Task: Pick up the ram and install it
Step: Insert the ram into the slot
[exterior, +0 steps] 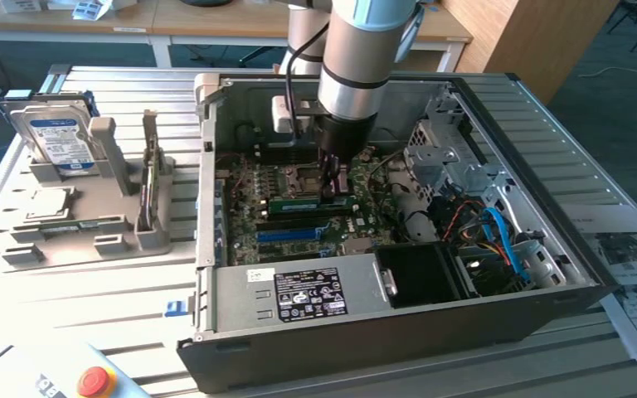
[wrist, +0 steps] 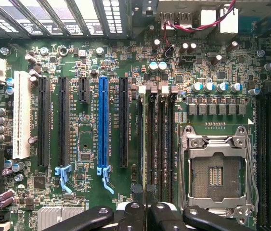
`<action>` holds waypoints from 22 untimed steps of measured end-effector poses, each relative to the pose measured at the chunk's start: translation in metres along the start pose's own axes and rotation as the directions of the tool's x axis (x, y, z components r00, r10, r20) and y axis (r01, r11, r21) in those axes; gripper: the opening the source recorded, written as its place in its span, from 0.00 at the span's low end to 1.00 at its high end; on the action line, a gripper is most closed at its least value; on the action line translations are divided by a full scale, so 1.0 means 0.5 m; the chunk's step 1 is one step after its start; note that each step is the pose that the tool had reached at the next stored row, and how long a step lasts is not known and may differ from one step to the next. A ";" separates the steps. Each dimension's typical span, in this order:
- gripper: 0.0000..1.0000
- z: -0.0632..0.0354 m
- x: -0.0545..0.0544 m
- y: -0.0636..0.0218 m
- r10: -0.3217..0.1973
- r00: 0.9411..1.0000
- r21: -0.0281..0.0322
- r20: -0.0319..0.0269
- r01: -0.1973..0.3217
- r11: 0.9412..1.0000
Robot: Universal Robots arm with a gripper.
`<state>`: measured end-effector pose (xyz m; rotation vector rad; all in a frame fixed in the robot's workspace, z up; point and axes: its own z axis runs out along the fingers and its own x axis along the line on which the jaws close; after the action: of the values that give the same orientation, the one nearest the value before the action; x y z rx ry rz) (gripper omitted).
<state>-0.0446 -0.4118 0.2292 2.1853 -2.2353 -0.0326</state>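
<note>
Nearest, a labelled power supply (exterior: pixel 309 294) is seen against the front wall of the open computer case (exterior: pixel 407 348). Just behind it, over the motherboard (exterior: pixel 243 184), the gripper (exterior: pixel 335 189) is found with its fingers closed on the ram (exterior: pixel 296 202), which is held on edge along the memory slots. Whether it is seated cannot be told. Farther back, toward the exterior view's left, a hard drive (exterior: pixel 59 141) is stood upright in a grey fixture (exterior: pixel 130 236) outside the case.

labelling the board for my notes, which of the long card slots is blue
The blue slot, with a blue latch at its end; the black slots flank it, and one white slot lies further off.
</note>
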 end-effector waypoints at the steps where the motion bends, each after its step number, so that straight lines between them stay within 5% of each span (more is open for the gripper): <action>1: 0.12 0.000 0.000 0.000 0.000 1.000 0.000 0.000 0.000 1.000; 22: 0.12 0.003 0.000 -0.004 0.000 1.000 0.000 0.000 0.000 1.000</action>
<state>-0.0426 -0.4119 0.2279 2.1853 -2.2353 -0.0329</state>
